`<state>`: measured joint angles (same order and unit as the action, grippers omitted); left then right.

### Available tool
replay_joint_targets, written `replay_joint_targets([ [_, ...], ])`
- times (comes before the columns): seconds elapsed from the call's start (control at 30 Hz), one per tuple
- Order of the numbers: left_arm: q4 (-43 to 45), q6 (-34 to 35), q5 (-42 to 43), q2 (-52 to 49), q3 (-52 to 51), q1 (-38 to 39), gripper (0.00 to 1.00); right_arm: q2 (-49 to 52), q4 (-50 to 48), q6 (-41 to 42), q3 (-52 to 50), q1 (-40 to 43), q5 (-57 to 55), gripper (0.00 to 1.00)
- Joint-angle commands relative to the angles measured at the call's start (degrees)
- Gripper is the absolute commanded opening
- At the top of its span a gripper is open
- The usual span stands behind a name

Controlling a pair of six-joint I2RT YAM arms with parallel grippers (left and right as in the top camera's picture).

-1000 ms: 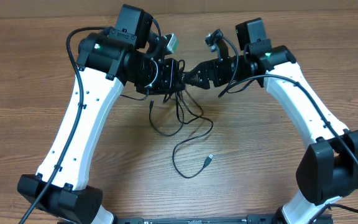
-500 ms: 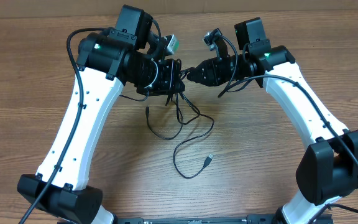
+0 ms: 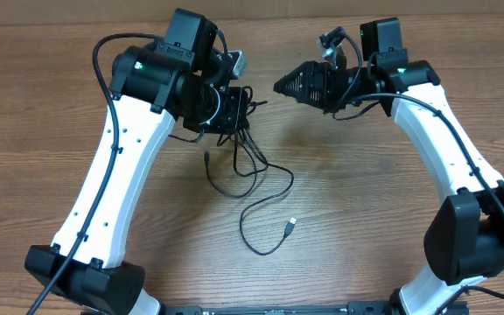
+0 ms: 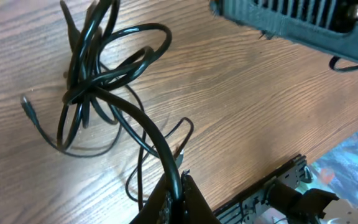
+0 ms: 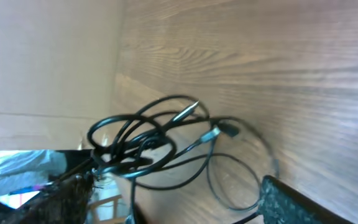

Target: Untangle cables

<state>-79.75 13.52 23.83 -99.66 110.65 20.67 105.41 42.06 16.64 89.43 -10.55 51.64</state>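
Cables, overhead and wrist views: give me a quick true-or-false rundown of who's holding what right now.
1. The left gripper is shut on the cables. True.
2. The right gripper is clamped on the bundle too. False: it is open and apart from it.
3. The cables lie as separate strands. False: they are knotted together close to the left gripper.
4. A loose silvery plug lies on the table, away from both grippers. True.

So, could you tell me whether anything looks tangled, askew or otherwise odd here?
Only the cables: they hang knotted in one clump from the shut left claw, one loose strand trailing across the table. The right claw stands open and apart, holding nothing. Nothing looks damaged.
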Motion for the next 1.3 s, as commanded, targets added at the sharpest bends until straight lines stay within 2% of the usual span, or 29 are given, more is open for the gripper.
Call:
replay_joint_targets([
  [0.0,0.85,-6.19,5.07,0.55,0.72,0.72,0.04,0.39,1.44,7.69,-0.28,-1.18,-1.90,0.86],
  [0.23,2.08,-6.86,8.00,0.55,0.72,1.25,0.04,0.39,5.22,8.90,-0.28,-4.28,-9.60,0.86],
  [0.33,2.19,-8.46,8.83,0.55,0.72,1.55,0.04,0.39,5.70,8.90,-0.28,-5.46,-10.69,0.82],
  [0.47,2.64,-9.27,7.61,0.55,0.72,1.55,0.04,0.39,8.04,8.87,-0.28,-5.79,-10.67,0.60],
  [0.57,3.06,-9.22,5.33,0.55,0.72,1.53,0.04,0.39,10.19,8.85,-0.28,-5.79,-10.69,0.50],
  [0.87,5.44,-8.17,5.25,0.55,0.72,1.53,0.04,0.39,13.46,8.66,-0.28,-5.79,-10.67,0.27],
  [1.03,6.34,-7.91,2.84,0.55,0.70,1.53,0.04,0.39,15.43,8.66,-0.28,-5.79,-10.43,0.18],
  [1.1,6.56,-6.91,1.53,0.55,0.72,1.53,0.04,0.39,15.76,8.63,-0.28,-5.84,-10.10,0.17],
  [1.27,6.56,-6.23,0.72,0.55,0.70,1.53,0.04,0.39,15.74,6.51,-0.28,-5.84,-4.66,0.26],
])
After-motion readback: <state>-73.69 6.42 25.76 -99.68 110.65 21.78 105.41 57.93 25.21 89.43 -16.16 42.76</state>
